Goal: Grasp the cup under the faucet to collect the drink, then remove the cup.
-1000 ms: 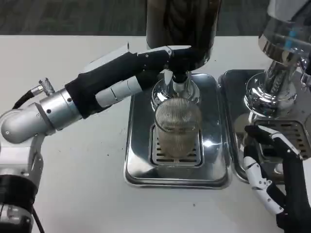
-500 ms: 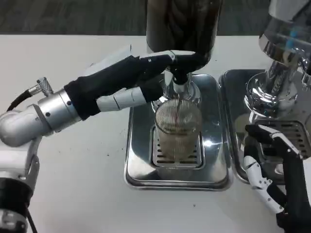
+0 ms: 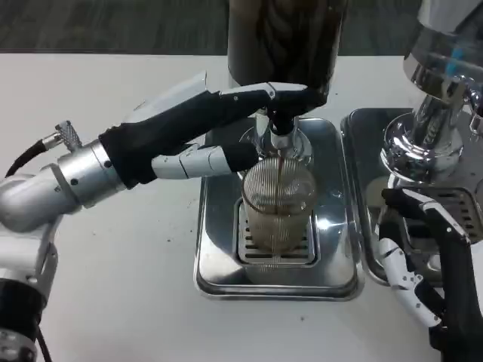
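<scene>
Now a dark stream runs from the faucet (image 3: 281, 130) into the cup (image 3: 278, 209), where a moment ago the flow was only beginning. You see the ribbed glass cup standing on the drip grate (image 3: 260, 245) of the steel tray (image 3: 219, 268), just below the fingers of your left hand (image 3: 226, 124). One upper finger reaches over the faucet lever and presses it; a lower finger lies just beside the cup's rim, so this hand is spread and clamps nothing. Since a second ago this arm has shifted a little and the fingers have opened wider. Keep the press steady and watch the level; release before it comes near the rim. Your right hand (image 3: 423, 279) waits beside the second tray (image 3: 355, 151), fingers apart and empty, well away from the cup.
</scene>
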Available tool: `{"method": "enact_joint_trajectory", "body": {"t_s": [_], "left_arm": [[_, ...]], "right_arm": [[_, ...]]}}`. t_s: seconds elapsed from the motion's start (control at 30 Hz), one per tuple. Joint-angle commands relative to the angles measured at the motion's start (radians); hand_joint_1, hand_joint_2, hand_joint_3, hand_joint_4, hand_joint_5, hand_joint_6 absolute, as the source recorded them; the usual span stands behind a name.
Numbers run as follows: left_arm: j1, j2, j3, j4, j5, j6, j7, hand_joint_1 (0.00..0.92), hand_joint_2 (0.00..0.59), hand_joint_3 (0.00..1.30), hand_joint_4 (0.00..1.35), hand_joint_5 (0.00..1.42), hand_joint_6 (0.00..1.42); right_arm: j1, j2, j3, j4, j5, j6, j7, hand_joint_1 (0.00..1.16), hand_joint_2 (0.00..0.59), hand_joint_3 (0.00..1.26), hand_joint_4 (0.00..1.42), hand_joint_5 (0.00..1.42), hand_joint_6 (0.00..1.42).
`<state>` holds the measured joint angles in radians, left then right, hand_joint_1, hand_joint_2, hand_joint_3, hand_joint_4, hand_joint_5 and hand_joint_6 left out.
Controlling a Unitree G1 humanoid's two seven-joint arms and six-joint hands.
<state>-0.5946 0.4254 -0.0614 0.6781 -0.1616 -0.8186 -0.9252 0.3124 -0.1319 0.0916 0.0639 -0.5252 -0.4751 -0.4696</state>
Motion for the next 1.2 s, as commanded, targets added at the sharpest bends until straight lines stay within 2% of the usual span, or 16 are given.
{"method": "enact_joint_trajectory", "body": {"t_s": [0.03,0.9,0.97,1.07,1.2], "left_arm": [[0.020,0.019,-0.022,0.005,0.056,-0.048,0.008,0.000,0.089,0.21,0.13,0.17,0.08],[0.023,0.046,-0.066,0.040,0.120,-0.122,0.102,0.000,0.085,0.19,0.12,0.15,0.07],[0.024,0.046,-0.066,0.043,0.116,-0.120,0.101,0.000,0.085,0.19,0.12,0.15,0.07],[0.024,0.044,-0.066,0.047,0.111,-0.117,0.099,0.000,0.086,0.19,0.12,0.15,0.07],[0.023,0.042,-0.066,0.050,0.108,-0.117,0.099,0.000,0.084,0.19,0.12,0.15,0.07]], "right_arm": [[-0.009,-0.009,-0.001,0.006,0.007,-0.021,0.006,0.34,0.429,0.38,0.36,0.33,0.42],[-0.008,-0.010,-0.012,-0.008,0.024,-0.023,0.027,0.34,0.422,0.38,0.35,0.32,0.32],[-0.010,-0.013,-0.010,-0.007,0.031,-0.029,0.036,0.34,0.396,0.36,0.33,0.30,0.32],[-0.018,-0.025,-0.007,-0.005,0.046,-0.039,0.062,0.40,0.310,0.26,0.26,0.27,0.29],[-0.041,-0.051,0.003,-0.004,0.095,-0.035,0.146,0.46,0.263,0.18,0.19,0.21,0.25]]}}
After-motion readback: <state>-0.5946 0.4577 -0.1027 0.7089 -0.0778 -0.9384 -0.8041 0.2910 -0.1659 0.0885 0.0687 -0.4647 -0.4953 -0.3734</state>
